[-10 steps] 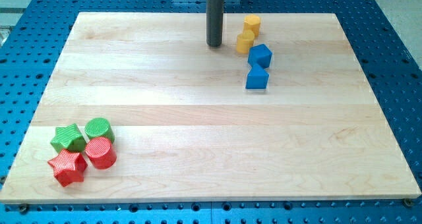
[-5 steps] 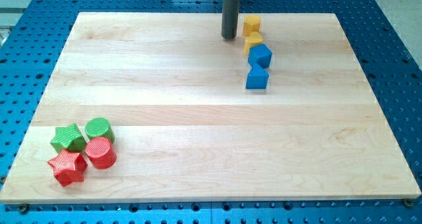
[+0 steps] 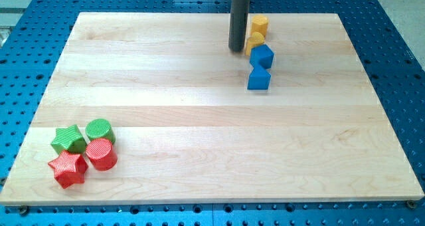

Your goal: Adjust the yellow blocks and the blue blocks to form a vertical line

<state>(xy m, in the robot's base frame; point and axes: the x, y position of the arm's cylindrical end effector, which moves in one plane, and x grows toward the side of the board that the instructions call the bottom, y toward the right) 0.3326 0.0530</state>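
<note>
Two yellow blocks and two blue blocks stand in a rough column at the view's upper right. The upper yellow block (image 3: 259,24) sits near the board's top edge. The lower yellow block (image 3: 254,42) touches the upper blue block (image 3: 262,56), a blocky piece. The lower blue block (image 3: 259,78), a triangular prism, sits just below it. My tip (image 3: 236,50) is just left of the lower yellow block, touching or nearly touching it.
A green star (image 3: 68,139), a green cylinder (image 3: 99,130), a red cylinder (image 3: 101,154) and a red star (image 3: 68,169) cluster at the board's lower left. The wooden board (image 3: 199,119) lies on a blue perforated table.
My tip has moved right and slightly down, from left of the yellow blocks to beside the lower one. The yellow blocks have shifted right, closer to in line with the blue blocks.
</note>
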